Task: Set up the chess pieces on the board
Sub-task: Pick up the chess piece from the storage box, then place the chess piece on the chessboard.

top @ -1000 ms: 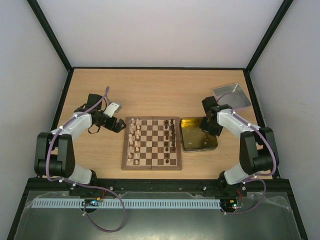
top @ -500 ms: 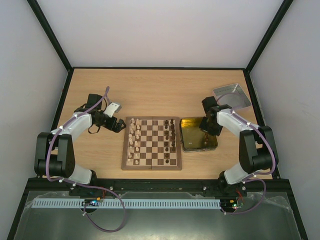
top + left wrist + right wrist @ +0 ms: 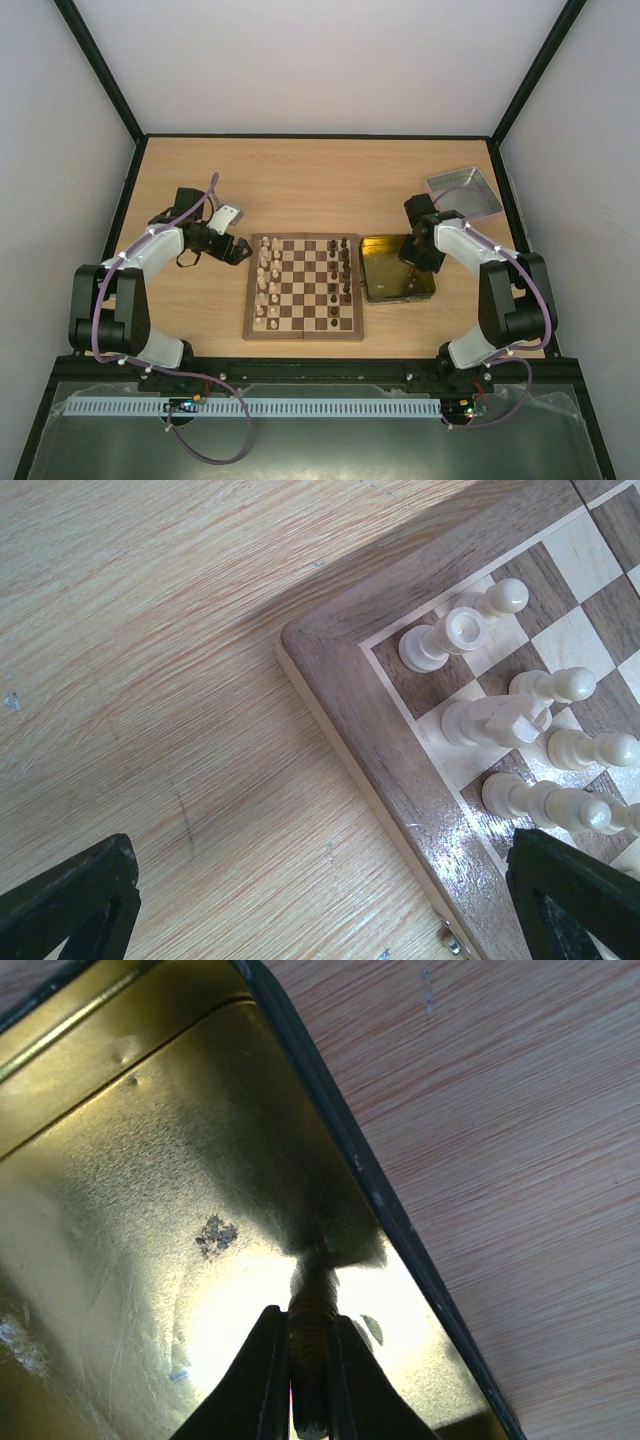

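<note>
Right gripper (image 3: pixel 305 1345): jaws closed almost together, clamped on one dark piece (image 3: pixel 310 1305); the fingers (image 3: pixel 262 1380) press it from both sides.
Dark piece: slim, turned and brown, its tip pointing at the tin floor. A blurred reflection sits just beyond the tip. Cannot tell whether it touches the floor or is lifted.
Gold tin (image 3: pixel 150 1160): shiny inside with a few scuffs and a dark rim. In the top view the tin (image 3: pixel 372 290) lies just beside the board's right edge, and the right gripper (image 3: pixel 412 262) reaches down into it.
Left gripper (image 3: pixel 325 910): jaws spread wide with nothing between them; only the two black fingertips (image 3: pixel 70 905) show at the lower corners. In the top view it (image 3: pixel 240 250) hangs low, just beside the board's far left corner.
Board (image 3: pixel 303 330): checkered with a brown border, mid-table between the two arms. The left wrist view shows its corner (image 3: pixel 340 670).
Pale pieces (image 3: pixel 268 280): two files along the board's left side. Several (image 3: pixel 470 630) stand upright on the corner squares.
Dark pieces (image 3: pixel 341 275): lined along the board's right side, too small to count.
Silver tray (image 3: pixel 465 190): far right corner of the table (image 3: pixel 300 180), well apart from the board.
</note>
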Controlling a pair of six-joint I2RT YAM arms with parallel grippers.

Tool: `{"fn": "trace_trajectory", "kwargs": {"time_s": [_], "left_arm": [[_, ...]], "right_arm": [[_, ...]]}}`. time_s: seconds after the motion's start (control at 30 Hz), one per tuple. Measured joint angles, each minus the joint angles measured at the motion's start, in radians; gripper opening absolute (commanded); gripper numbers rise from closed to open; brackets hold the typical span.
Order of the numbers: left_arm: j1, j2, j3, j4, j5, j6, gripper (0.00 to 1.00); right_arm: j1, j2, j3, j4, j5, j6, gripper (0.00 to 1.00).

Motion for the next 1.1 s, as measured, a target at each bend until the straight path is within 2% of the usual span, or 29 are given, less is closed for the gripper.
{"fn": "trace_trajectory", "kwargs": {"time_s": [0.2, 0.83, 0.9, 1.1], "left_arm": [[0.0, 0.0, 0.0, 0.0, 0.0, 0.0, 1.0], [0.0, 0.0, 0.0, 0.0, 0.0, 0.0, 1.0], [0.0, 0.0, 0.0, 0.0, 0.0, 0.0, 1.0], [0.0, 0.0, 0.0, 0.0, 0.0, 0.0, 1.0]], "right_arm": [[0.0, -0.03, 0.018, -0.032, 0.006, -0.002, 0.02], [0.021, -0.079, 0.082, -0.093, 0.049, -0.028, 0.02], [0.064, -0.09, 0.114, -0.119, 0.062, -0.023, 0.02], [0.293, -0.143, 0.24, -0.195, 0.091, 0.036, 0.02]]}}
